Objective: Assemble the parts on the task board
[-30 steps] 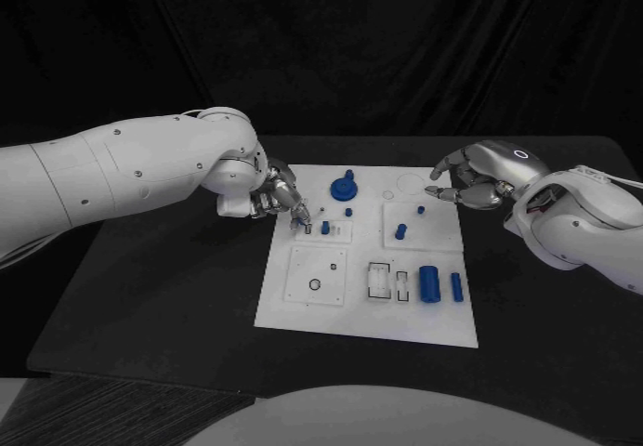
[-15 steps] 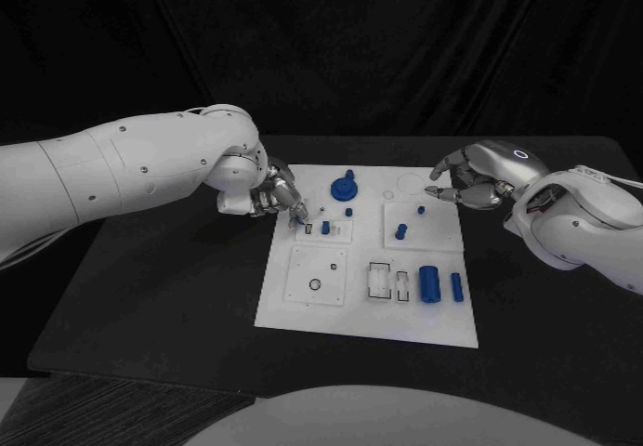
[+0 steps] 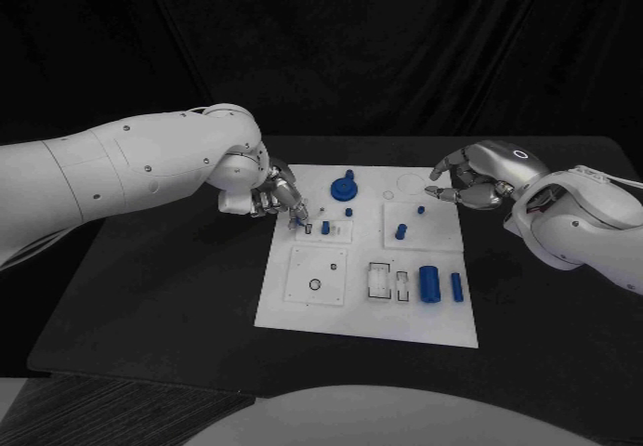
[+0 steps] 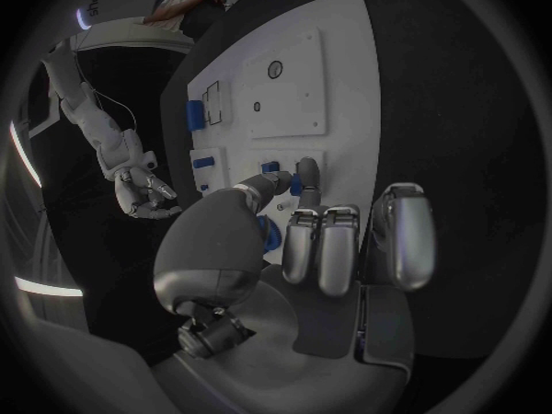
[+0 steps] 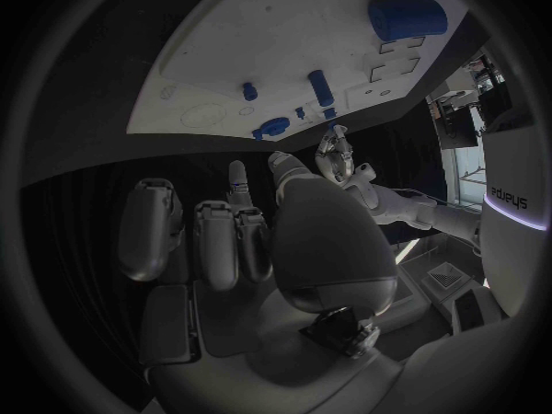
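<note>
The white task board (image 3: 297, 297) lies mid-table. On it are a blue knobbed disc (image 3: 346, 190), small blue pegs (image 3: 324, 227) (image 3: 403, 229) (image 3: 419, 210), a thick blue cylinder (image 3: 429, 283) and a slim one (image 3: 457, 287). My left hand (image 3: 273, 198) is over the board's far left part, fingertips pointing down beside a peg. In the left wrist view, the left hand (image 4: 304, 239) pinches a small blue part (image 4: 295, 186) between thumb and forefinger, with the other fingers curled. My right hand (image 3: 472, 182) hovers at the board's far right corner, fingers loosely apart and holding nothing.
A black ring (image 3: 315, 284) sits in a square panel on the board's near left, with two narrow rectangular slots (image 3: 382, 279) beside it. A round recess (image 3: 390, 195) lies near the right hand. Bare black table (image 3: 161, 297) surrounds the board.
My left hand's fingertips have stayed over the board's far left part, by the same peg. The right hand and the parts on the board have not moved.
</note>
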### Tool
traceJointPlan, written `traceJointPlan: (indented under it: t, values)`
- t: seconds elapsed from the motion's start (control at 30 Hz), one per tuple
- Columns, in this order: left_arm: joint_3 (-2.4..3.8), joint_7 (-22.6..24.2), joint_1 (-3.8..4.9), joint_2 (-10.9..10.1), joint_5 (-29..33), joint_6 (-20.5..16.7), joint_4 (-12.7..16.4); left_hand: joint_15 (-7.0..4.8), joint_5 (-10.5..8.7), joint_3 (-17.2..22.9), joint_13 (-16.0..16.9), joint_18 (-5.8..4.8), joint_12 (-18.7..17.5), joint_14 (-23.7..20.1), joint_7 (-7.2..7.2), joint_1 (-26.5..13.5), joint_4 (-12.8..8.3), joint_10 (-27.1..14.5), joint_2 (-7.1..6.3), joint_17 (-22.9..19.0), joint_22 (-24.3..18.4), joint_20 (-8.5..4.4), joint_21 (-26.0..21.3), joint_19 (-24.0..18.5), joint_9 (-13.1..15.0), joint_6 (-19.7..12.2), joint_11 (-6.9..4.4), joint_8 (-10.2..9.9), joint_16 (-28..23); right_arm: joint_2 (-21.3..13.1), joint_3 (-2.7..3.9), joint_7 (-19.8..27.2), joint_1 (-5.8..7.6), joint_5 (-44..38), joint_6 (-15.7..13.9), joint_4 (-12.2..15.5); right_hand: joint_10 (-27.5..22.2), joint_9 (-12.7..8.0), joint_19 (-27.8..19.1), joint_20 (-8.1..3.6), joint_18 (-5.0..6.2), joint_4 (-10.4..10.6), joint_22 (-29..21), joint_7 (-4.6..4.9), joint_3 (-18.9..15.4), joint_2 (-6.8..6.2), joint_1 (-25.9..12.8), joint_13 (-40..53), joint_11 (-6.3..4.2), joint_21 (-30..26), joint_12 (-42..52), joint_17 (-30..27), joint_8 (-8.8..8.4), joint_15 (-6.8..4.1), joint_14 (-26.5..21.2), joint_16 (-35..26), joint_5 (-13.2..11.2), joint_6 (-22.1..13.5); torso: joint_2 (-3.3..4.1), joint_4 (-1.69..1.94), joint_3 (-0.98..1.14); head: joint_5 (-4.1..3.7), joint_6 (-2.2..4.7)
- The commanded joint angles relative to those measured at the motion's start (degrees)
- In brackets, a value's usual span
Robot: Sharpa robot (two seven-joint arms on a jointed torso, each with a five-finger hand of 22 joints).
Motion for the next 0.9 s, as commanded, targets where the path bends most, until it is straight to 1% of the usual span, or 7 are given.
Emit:
traceJointPlan:
  t: [0.03,0.3,0.43,0.73,0.9]
  values:
    - [0.05,0.14,-0.09,0.25,0.53,1.38,-0.05,-0.59,0.46,5.74,15.25,0.68,0.38,6.64,-1.12,-0.63,-0.99,6.28,0.90,15.28,11.52,-0.15,-0.56,-0.34,-0.88,1.52,-0.30,-0.90,0.80,0.05,0.04,-0.89,-0.15,-0.18,0.14,-0.01,5.57,-0.63,0.05,0.46,2.01,-0.04,10.91,0.17,2.05,-0.48,1.63,15.28,0.45,-0.92,1.14,5.79,0.76,0.32,3.74,-1.05,0.73,0.69,0.00,0.01,0.05,0.11,0.00]
    - [0.05,-0.22,-0.18,0.62,0.53,2.06,-0.25,-0.59,0.46,5.78,15.25,0.68,0.38,6.64,-1.12,-0.63,-1.09,6.28,0.89,15.28,11.51,-0.15,-0.58,-0.34,-0.90,1.52,-0.30,-0.92,0.80,0.26,0.04,-0.87,-0.15,-0.18,0.20,-0.08,5.57,-0.63,0.05,0.46,2.01,-0.04,10.91,0.17,2.05,-0.48,1.63,15.28,0.45,-0.92,1.14,5.79,0.76,0.32,3.74,-1.05,0.73,0.69,0.00,0.02,0.04,0.14,0.00]
    - [0.04,-0.80,-0.30,0.91,0.53,3.00,-0.50,-0.58,0.47,5.83,15.25,0.69,0.38,6.64,-1.11,-0.63,-1.16,6.28,0.91,15.28,11.50,-0.15,-0.63,-0.36,-0.92,1.51,-0.30,-0.94,0.80,0.26,0.04,-0.89,-0.15,-0.18,0.24,-0.06,5.57,-0.63,0.05,0.46,2.01,-0.04,10.91,0.17,2.05,-0.48,1.63,15.28,0.45,-0.92,1.14,5.79,0.76,0.32,3.74,-1.05,0.73,0.69,-0.04,0.09,0.05,0.02,0.00]
    - [0.04,-1.27,-0.62,1.37,0.53,3.49,-1.15,-0.58,0.49,5.97,15.25,0.69,0.38,6.64,-1.09,-0.62,-1.32,6.28,1.01,15.28,11.50,-0.15,-0.63,-0.36,-0.99,1.51,-0.29,-0.99,0.80,0.24,0.04,-0.92,-0.15,-0.18,0.26,-0.03,5.57,-0.67,0.06,0.46,2.01,-0.11,10.91,0.18,2.12,-0.46,1.78,15.28,0.47,-0.91,1.14,5.80,0.76,0.33,3.75,-1.04,0.84,0.70,-0.02,0.05,0.07,0.14,0.00]
    - [0.04,-1.31,-0.78,1.75,0.53,3.47,-1.57,-0.58,0.49,6.00,15.25,0.70,0.38,6.64,-1.09,-0.62,-1.34,6.28,1.04,15.28,11.49,-0.15,-0.66,-0.37,-1.00,1.51,-0.29,-1.00,0.80,0.25,0.04,-0.92,-0.15,-0.18,0.26,-0.06,5.57,-0.67,0.06,0.46,2.01,-0.11,10.91,0.18,2.12,-0.46,1.78,15.28,0.47,-0.91,1.14,5.80,0.76,0.33,3.75,-1.04,0.84,0.70,-0.03,0.02,0.04,0.15,0.00]
